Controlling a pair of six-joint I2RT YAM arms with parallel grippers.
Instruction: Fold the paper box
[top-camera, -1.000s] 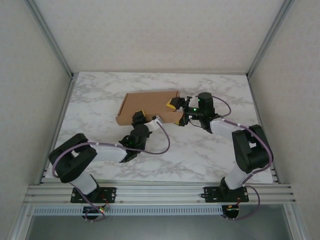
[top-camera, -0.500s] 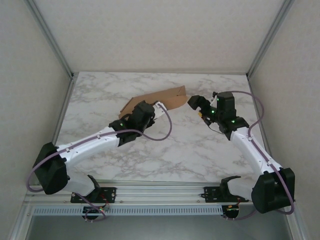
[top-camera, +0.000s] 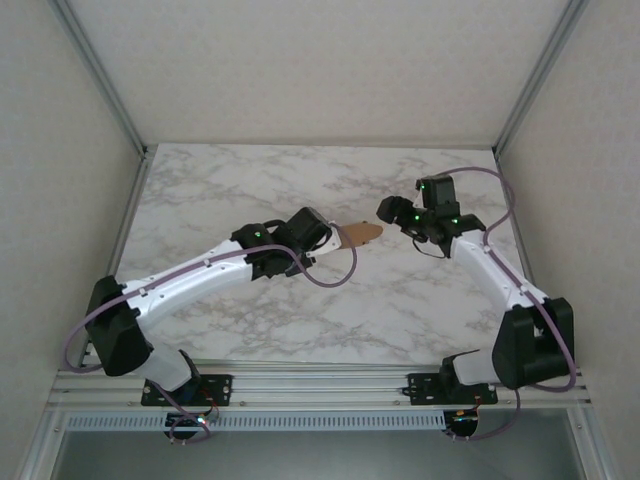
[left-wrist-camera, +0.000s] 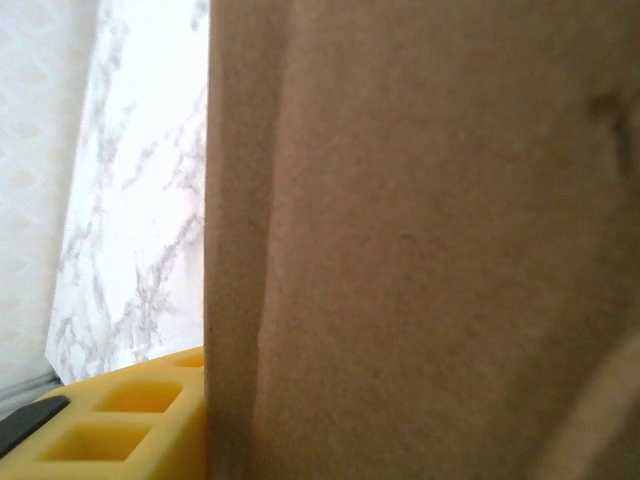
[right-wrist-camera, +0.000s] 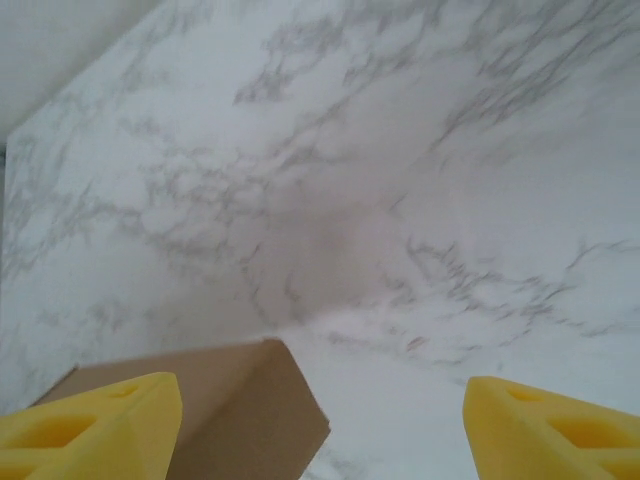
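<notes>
Since my left gripper (top-camera: 322, 236) lifted the paper box (top-camera: 360, 234) off the marble table (top-camera: 200, 190), clamped on it, and my right gripper (top-camera: 386, 209) let go, jaws apart just beside it, folding looks unadvanced.

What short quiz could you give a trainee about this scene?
1. True or false: the right gripper is clamped on the paper box.
2. The right gripper's fingers are: A yellow, B blue, C red?
3. In the top view, which gripper does the cardboard jut out from?
Key: 1 false, its jaws stand wide apart, with a box corner near one finger; 2 A; 3 the left gripper.
</notes>
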